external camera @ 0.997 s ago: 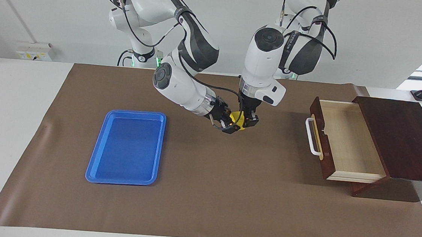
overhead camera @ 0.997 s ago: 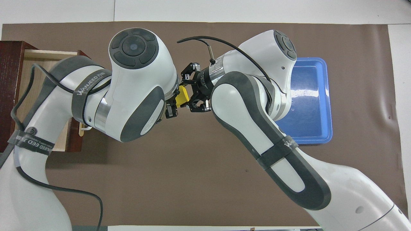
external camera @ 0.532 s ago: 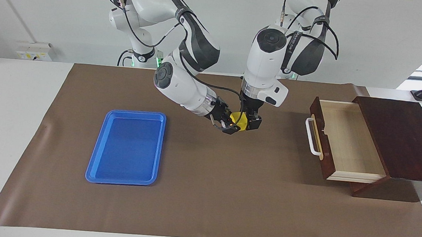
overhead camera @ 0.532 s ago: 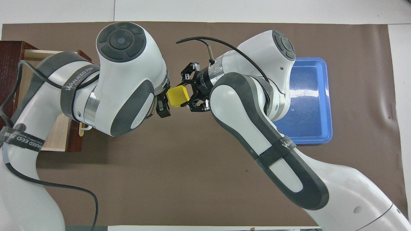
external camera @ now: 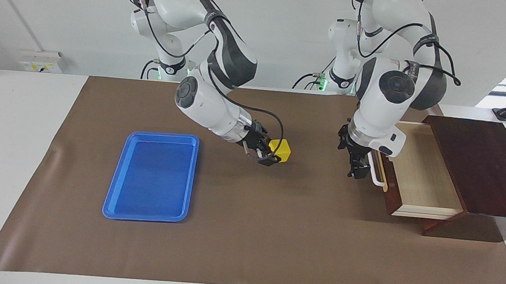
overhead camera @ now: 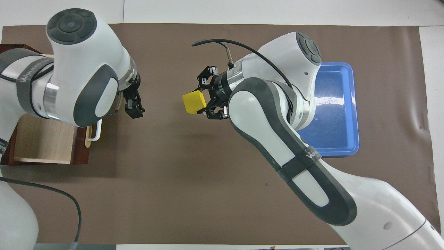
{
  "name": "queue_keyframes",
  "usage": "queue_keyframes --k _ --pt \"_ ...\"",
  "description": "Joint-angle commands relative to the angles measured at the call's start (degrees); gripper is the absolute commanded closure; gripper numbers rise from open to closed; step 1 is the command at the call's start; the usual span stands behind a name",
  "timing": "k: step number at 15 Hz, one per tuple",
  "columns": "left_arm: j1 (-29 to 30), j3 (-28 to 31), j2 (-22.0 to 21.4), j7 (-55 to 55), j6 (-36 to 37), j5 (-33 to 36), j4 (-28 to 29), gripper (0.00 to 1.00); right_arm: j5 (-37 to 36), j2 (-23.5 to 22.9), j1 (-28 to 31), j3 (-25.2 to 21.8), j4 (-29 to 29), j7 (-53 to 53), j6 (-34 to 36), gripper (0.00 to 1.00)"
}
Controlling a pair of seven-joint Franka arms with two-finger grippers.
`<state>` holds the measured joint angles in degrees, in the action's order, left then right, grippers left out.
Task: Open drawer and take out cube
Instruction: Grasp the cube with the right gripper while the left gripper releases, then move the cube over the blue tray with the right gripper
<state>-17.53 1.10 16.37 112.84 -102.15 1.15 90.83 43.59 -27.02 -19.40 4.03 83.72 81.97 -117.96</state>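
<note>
**Cube in the right gripper, drawer standing open**

We see the right gripper (external camera: 273, 155) up over the middle of the brown mat (external camera: 246, 231), its fingers clamped on the yellow cube (external camera: 281, 149). In the overhead view the cube (overhead camera: 194, 102) sticks out from the fingertips toward the left arm's end of the table, clear of the mat below it. The arm that carries it reaches in from the right arm's base and bends low over the mat.

The left gripper (external camera: 355, 168) hangs just in front of the drawer (external camera: 417, 173), close by its white handle (external camera: 376, 172), and holds nothing. Its jaws stand apart, as far as we can judge from the overhead view, where the two fingertips (overhead camera: 134, 111) show only slantwise.

The drawer is pulled well out of the dark wooden box (external camera: 486, 165) at the left arm's end of the table, and its pale inside lies bare. A blue tray (external camera: 115, 194) lies flat on the mat toward the right arm's end, well apart from the cube and from both grippers.
</note>
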Motion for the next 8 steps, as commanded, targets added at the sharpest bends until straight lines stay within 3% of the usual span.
queue_keyframes --k 1,6,8 --pt "3.19 -0.48 -3.71 -5.32 -4.71 0.79 6.63 0.00 3.87 -0.23 7.86 0.71 0.30 -7.86 4.47 1.00" --pt "10.04 -0.48 -3.98 -15.96 -6.48 1.83 7.43 0.00 6.07 -0.05 19.03 0.63 0.83 -9.29 10.90 1.00" --pt "12.33 -0.48 -4.06 -18.69 -7.88 2.45 8.65 0.00 6.07 0.65 23.86 0.54 3.63 -10.25 11.08 1.00"
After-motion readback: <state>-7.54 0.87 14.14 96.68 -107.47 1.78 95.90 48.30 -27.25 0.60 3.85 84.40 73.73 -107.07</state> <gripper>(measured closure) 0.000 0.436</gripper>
